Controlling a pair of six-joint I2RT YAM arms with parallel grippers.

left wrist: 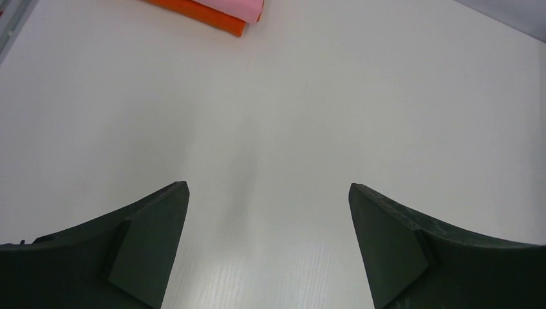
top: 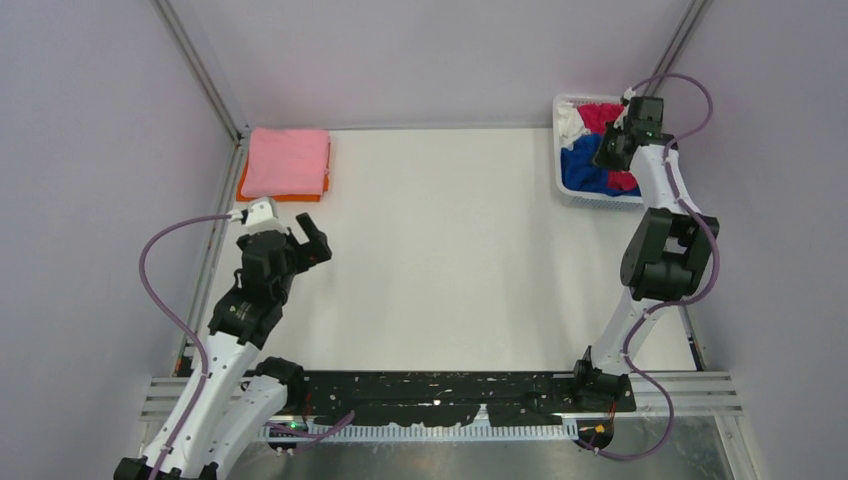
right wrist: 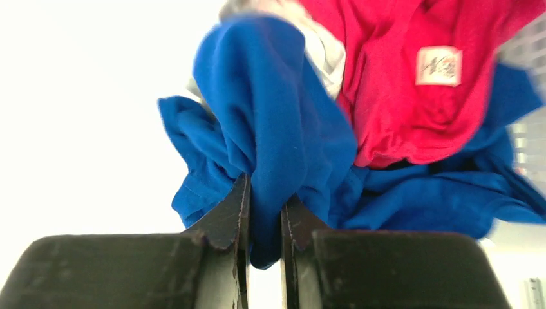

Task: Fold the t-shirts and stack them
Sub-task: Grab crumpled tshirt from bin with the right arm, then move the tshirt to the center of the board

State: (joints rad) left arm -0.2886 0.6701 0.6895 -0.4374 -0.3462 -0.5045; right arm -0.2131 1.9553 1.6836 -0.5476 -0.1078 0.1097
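A folded pink t-shirt (top: pixel 288 160) lies on a folded orange t-shirt (top: pixel 283 197) at the table's back left; both show at the top of the left wrist view, pink (left wrist: pixel 238 6) over orange (left wrist: pixel 206 16). My right gripper (top: pixel 610 150) is over the basket, shut on a fold of the royal-blue t-shirt (right wrist: pixel 277 129), which is lifted with the crimson t-shirt (right wrist: pixel 399 84) and a white one (right wrist: pixel 322 45) behind it. In the top view the blue (top: pixel 582 172), crimson (top: pixel 600 117) and white (top: pixel 570 120) shirts fill the basket. My left gripper (top: pixel 305 240) is open and empty above bare table.
A white mesh basket (top: pixel 563 190) stands at the back right corner of the white table (top: pixel 450 250). Grey walls and metal frame rails enclose the table on three sides. The arm bases sit on a black rail at the near edge.
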